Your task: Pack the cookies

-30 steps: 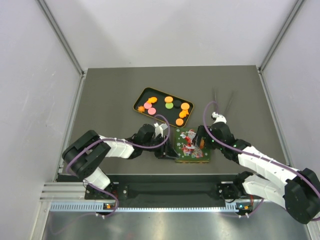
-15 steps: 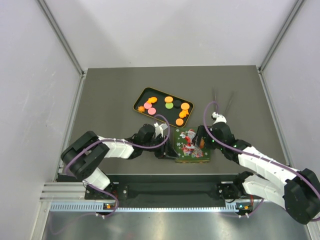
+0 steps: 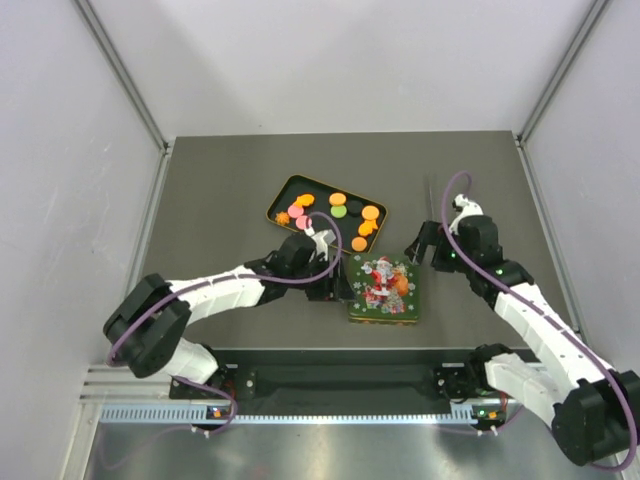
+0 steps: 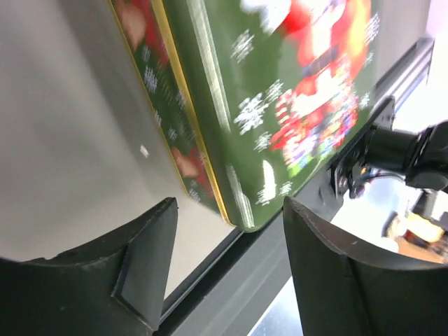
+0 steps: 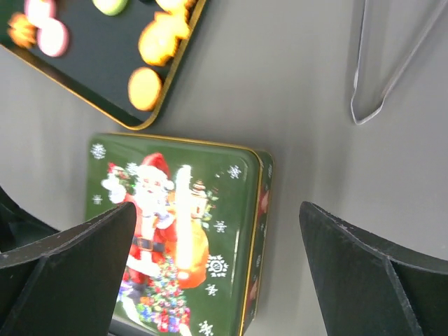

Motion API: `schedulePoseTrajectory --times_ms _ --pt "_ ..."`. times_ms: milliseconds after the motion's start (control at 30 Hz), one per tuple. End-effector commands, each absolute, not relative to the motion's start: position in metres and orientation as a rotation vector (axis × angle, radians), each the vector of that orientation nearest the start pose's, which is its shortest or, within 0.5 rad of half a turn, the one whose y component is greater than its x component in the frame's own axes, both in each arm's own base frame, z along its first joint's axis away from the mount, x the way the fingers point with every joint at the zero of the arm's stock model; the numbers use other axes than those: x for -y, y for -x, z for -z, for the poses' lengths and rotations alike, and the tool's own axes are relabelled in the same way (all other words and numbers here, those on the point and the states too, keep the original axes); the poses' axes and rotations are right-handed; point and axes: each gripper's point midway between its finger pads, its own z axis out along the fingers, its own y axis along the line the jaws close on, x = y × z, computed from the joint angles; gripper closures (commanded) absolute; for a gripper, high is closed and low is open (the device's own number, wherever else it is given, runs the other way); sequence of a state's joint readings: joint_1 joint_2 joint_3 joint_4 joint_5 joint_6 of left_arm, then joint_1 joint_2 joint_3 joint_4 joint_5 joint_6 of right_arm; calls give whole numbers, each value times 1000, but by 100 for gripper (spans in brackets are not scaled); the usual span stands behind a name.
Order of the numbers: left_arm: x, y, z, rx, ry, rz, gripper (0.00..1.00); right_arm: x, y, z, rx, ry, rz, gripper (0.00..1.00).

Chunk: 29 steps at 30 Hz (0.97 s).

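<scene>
**Cookies on the tray, tin shut, both pincers apart**

We see the cookies (image 3: 339, 211) lying flat on a black gold-rimmed tray (image 3: 284, 194) in the middle of the table, behind the tin. They are mostly round, but at least one is fish-shaped, so its tail gives it a direction. As a group they spread along the tray's long axis, which runs from far left to near right.

The green tin (image 3: 384, 292) lies just in front of the tray with its lid on. The left gripper (image 3: 326, 287) sits just beside the tin's left edge, jaws apart and nothing between them. The right gripper (image 3: 418, 245) hangs right of the tin, jaws wide apart. Metal tongs (image 5: 378, 70) lie further back.

The table (image 3: 220, 190) is dark grey and matte, with pale walls (image 3: 60, 150) around it. The lid bears a Santa with snowflakes, head toward the far side.
</scene>
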<state>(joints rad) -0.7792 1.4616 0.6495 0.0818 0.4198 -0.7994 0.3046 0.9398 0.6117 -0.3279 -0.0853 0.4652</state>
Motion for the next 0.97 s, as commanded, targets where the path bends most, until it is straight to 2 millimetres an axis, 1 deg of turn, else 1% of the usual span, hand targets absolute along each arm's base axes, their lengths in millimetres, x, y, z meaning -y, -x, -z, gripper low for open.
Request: schedulePoseTrajectory --times_ms 0,33,67,100,167,200,267,300,367,400,433,467,533,600,633,667,867,933 --pt "319 -207 -121 -2431 -292 1126 33 -122 -272 -165 -2190 -52 -545 0" --pt "318 -210 -131 -2409 -302 1117 33 -122 -272 -169 -2183 -53 -550 0" --pt "317 -218 -143 -2385 -312 1086 33 -123 -272 -174 -2171 -50 -556 0" --pt "316 -221 -150 -2371 -320 1073 33 -123 -273 -179 -2160 -51 -559 0" --pt "311 -231 -172 -2325 -321 1036 32 -125 -271 -188 -2142 -41 -581 0" --pt "309 -234 -180 -2306 -321 1023 32 -125 -272 -195 -2129 -42 -585 0" --pt "303 -242 -204 -2237 -326 991 32 -125 -270 -205 -2101 -39 -593 0" --pt "296 -246 -208 -2224 -311 946 31 -125 -270 -213 -2081 -38 -594 0" --pt "287 -250 -227 -2169 -318 905 30 -122 -268 -223 -2053 -38 -588 0" --pt "280 -251 -227 -2171 -308 868 30 -122 -268 -229 -2040 -35 -588 0" --pt "276 -251 -235 -2149 -303 860 29 -120 -267 -230 -2043 -38 -578 0" --pt "272 -252 -238 -2136 -304 847 29 -118 -266 -235 -2032 -39 -571 0" --pt "266 -250 -244 -2110 -292 837 28 -114 -266 -238 -2020 -49 -550 0" --pt "262 -249 -242 -2106 -282 832 28 -112 -263 -239 -2009 -57 -543 0" --pt "260 -248 -245 -2095 -277 833 28 -109 -264 -240 -2001 -71 -530 0" --pt "258 -246 -242 -2101 -271 833 28 -108 -262 -242 -1992 -77 -532 0" --pt "247 -241 -245 -2075 -249 820 27 -103 -263 -247 -1960 -95 -509 0" --pt "246 -239 -247 -2071 -254 827 27 -96 -266 -252 -1926 -139 -485 0"
